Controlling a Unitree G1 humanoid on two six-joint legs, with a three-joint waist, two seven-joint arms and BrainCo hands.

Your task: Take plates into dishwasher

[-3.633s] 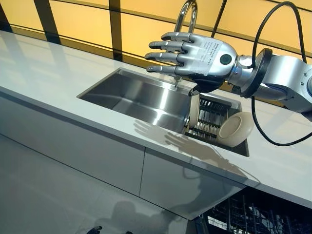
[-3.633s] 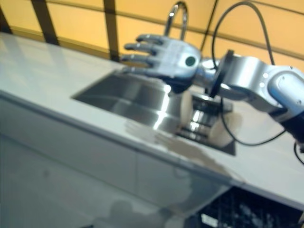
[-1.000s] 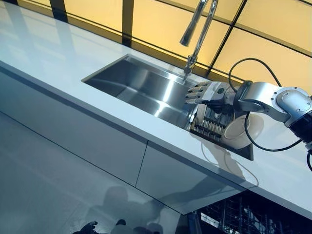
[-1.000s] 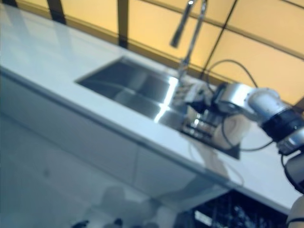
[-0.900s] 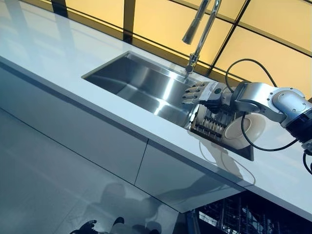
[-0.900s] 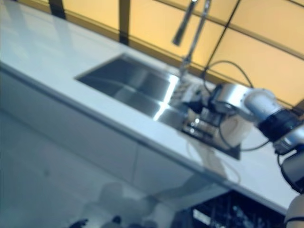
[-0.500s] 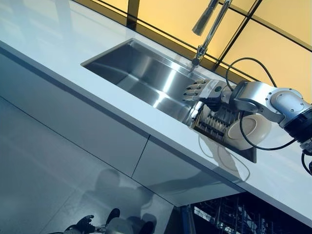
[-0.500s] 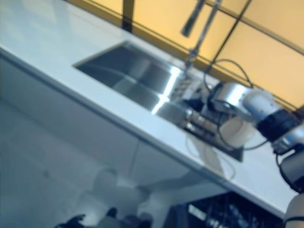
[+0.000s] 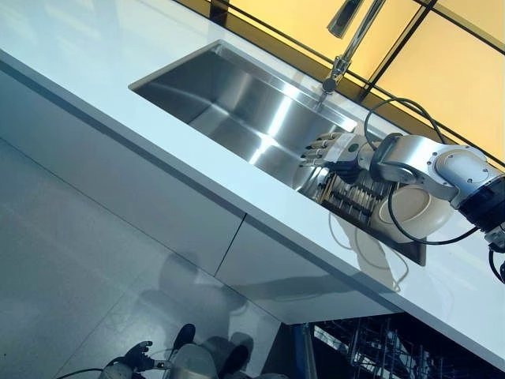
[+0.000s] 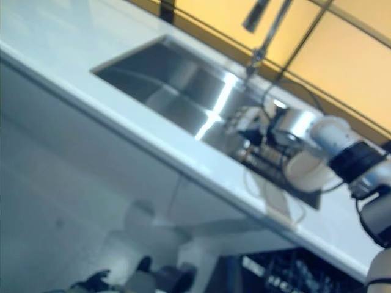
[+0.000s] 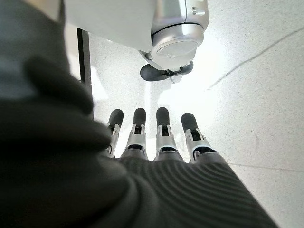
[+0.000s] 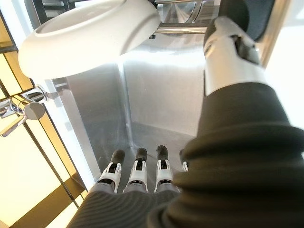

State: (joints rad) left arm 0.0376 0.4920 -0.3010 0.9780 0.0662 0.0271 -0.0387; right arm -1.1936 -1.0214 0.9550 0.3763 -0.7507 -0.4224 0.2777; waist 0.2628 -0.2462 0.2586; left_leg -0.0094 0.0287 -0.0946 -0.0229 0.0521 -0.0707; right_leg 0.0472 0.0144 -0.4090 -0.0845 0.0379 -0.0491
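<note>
Countertop [image 9: 95, 87] ran across the view, with the steel sink [image 9: 237, 103] set in it and the faucet [image 9: 351, 31] at its far rim. At the sink's right end a drying rack [image 9: 351, 197] held the crockery: one plate [image 9: 314, 180] upright on edge at the rack's left end, and a white bowl [image 9: 412, 215] on its right side. My right hand [image 9: 335, 148] was over the rack, above the upright plate, fingers straight and spread, holding nothing. My left hand [image 11: 156, 137] pointed at the floor, fingers extended, empty. I judged the plate stiff, glazed, slippery and breakable; the exposed upper rim looked the soundest hold, thumb opposite fingers.
</note>
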